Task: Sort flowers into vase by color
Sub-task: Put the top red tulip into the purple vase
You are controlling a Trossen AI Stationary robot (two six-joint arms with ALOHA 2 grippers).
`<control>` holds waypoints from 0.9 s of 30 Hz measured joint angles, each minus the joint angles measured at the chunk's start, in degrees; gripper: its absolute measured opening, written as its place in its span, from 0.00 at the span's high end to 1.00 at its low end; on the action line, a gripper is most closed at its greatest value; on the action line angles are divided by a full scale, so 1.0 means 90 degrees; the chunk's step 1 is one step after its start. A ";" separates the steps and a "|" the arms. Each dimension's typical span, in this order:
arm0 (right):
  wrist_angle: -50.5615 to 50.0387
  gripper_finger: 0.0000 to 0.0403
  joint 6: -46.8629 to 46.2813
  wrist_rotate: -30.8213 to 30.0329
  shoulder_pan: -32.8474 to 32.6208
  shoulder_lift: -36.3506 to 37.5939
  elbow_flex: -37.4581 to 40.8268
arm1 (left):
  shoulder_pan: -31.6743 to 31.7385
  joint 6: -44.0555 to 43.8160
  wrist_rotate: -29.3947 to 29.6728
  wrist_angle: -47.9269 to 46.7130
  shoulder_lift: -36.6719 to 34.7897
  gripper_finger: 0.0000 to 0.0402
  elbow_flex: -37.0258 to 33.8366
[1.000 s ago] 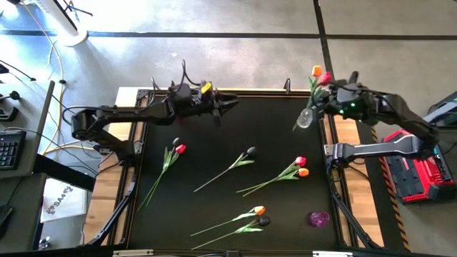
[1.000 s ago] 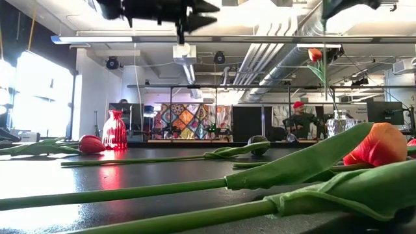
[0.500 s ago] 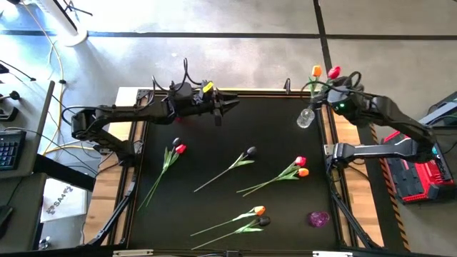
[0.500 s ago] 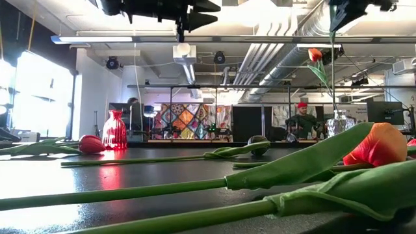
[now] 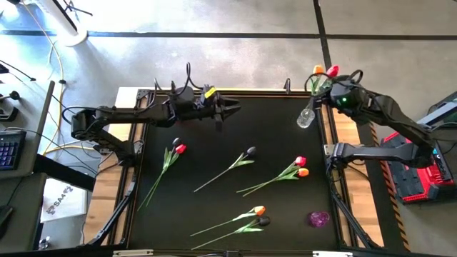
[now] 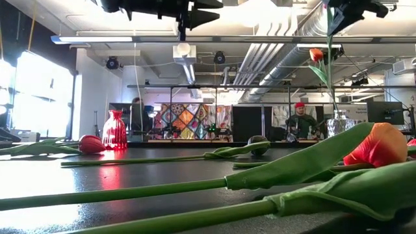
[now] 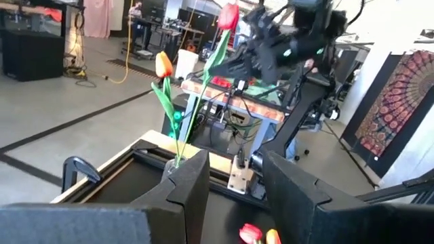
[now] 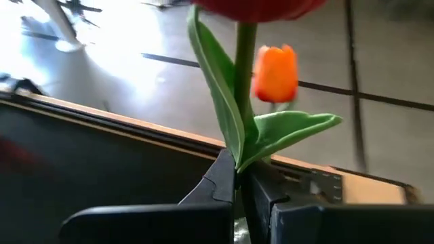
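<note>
The right gripper (image 5: 333, 91), clenched on the thin green stem of a red-headed artificial tulip (image 5: 333, 71), holds it upright over the small clear glass vase (image 5: 305, 118) at the far right corner of the black table (image 5: 214, 178), where an orange-headed tulip (image 5: 316, 71) already stands. The risk I see is that the stem tip misses the narrow mouth or nudges the light vase over, spilling the orange flower; letting go early would let the red one topple outside. The left gripper (image 5: 230, 108) hangs part-open and empty at the far edge; other tulips lie scattered across the table
</note>
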State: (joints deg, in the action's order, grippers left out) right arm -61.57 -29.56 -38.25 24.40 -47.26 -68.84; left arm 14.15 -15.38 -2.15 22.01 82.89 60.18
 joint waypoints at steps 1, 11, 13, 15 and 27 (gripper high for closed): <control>0.0010 1.00 0.0000 0.0136 0.0000 0.0005 -0.0071 | -0.0002 -0.0002 0.0019 -0.0051 0.0000 0.69 0.0000; 0.0872 1.00 0.0098 0.3605 -0.0181 -0.0061 0.0026 | -0.0057 -0.0398 -0.0066 -0.1128 0.0000 0.69 0.0007; 0.1228 1.00 -0.0021 0.3816 -0.0407 -0.0105 0.0213 | -0.0148 -0.0395 -0.0064 -0.1372 0.0000 0.69 0.0007; 0.1742 1.00 -0.0088 0.3950 -0.0679 -0.0164 0.0407 | -0.0258 -0.0402 -0.0014 -0.1327 0.0049 0.69 0.0007; 0.3437 1.00 -0.0011 0.3662 -0.2149 -0.1046 0.0848 | -0.0727 -0.1218 -0.0264 0.0346 0.0889 0.68 0.0005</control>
State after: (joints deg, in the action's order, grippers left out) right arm -30.63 -29.66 -5.29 5.06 -56.68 -61.21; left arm 7.61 -26.34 -4.52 25.13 90.90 60.23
